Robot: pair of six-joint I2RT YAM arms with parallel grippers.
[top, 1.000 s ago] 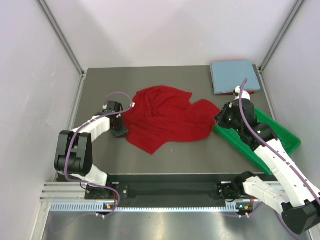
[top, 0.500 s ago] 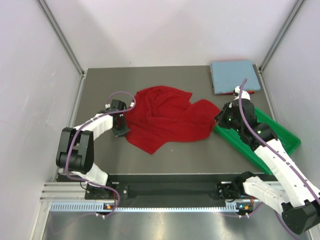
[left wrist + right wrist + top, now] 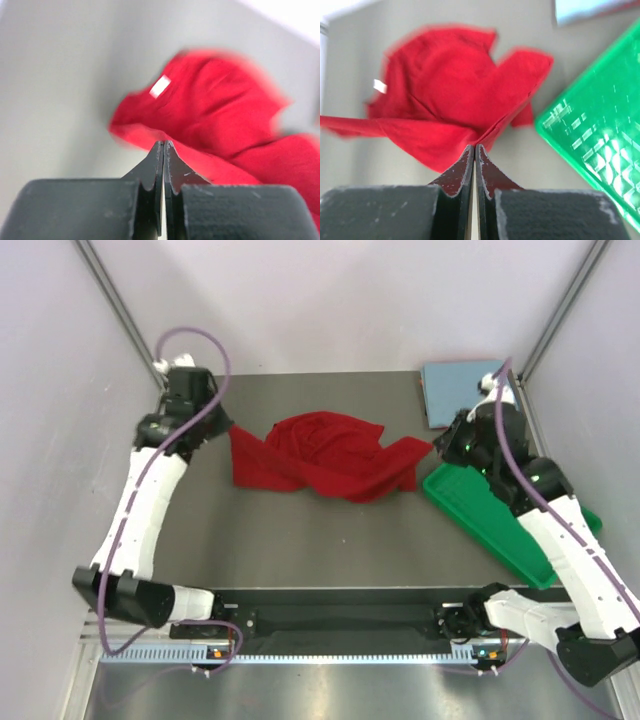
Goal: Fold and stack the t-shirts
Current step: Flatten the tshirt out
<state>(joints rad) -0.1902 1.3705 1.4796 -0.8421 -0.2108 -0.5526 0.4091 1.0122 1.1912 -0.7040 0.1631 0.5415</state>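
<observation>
as left tool and right tool pinch, red t-shirt between

Bright, even light, soft shadows; both wrist views blur the red shirt, and glare flecks the green tray.

Left wrist view: red shirt blurred and cut off at the right edge, white label unreadable. Right wrist view: green tray cut by the right edge, blue shirt by the top edge. Top view: right arm hides part of the tray and the blue shirt's near edge at the table's far right corner.
</observation>
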